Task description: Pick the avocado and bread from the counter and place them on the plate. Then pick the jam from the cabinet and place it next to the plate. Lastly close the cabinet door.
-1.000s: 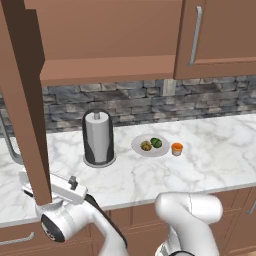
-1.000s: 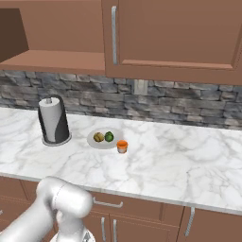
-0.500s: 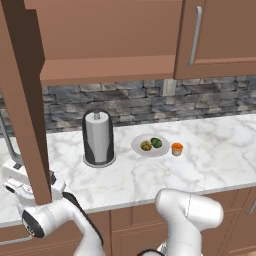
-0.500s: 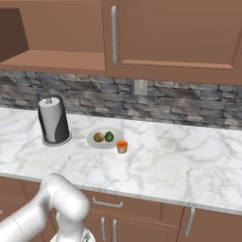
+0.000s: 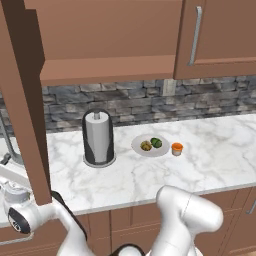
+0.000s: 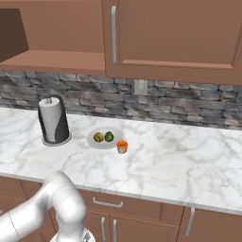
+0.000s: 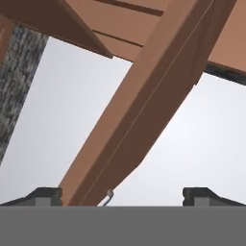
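My gripper (image 7: 120, 194) spread wide beneath the open cabinet door (image 7: 144, 110), avocado (image 5: 156, 142) and bread (image 5: 145, 145) on plate (image 5: 150, 150), jam (image 5: 177, 149) just beside it.

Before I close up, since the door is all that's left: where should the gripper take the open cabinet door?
Probably by the free edge of the cabinet door, low down, coming from its outer face. The panel swings out edge-on beside the gripper, whose open fingers have nothing between them.

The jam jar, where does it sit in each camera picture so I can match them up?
Left base view: jam right of centre, just right of the plate.
Right base view: jam at centre, just right of and nearer than the plate.
Hand view: not in it.
Shared landmark: paper-towel holder, left of the plate.
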